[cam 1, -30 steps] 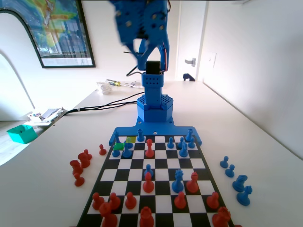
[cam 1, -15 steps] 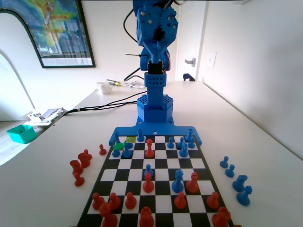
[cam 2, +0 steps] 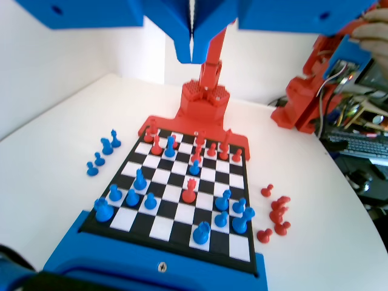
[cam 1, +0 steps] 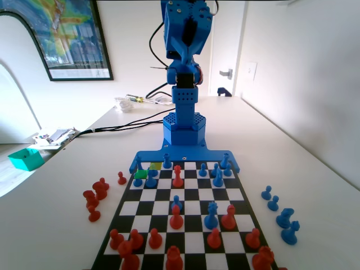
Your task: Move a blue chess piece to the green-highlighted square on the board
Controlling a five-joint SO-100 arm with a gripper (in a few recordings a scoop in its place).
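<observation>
The green-highlighted square lies in the board's second row from the blue arm, at the left edge in the fixed view, and nothing stands on it. A slim, taller blue chess piece stands just right of it, with a short blue pawn just in front. The blue arm is folded up high over its base. In the wrist view my gripper hangs far above the board, its jaws pressed together with nothing between them.
A paler yellow-green square in the back row is bare. Red and blue pieces stand across the board. Captured red pieces lie left of it and captured blue pieces right. Cables and a teal box are at the far left.
The arm has swung from the picture's left back to the centre above its base and stays high. No piece on the board has moved.
</observation>
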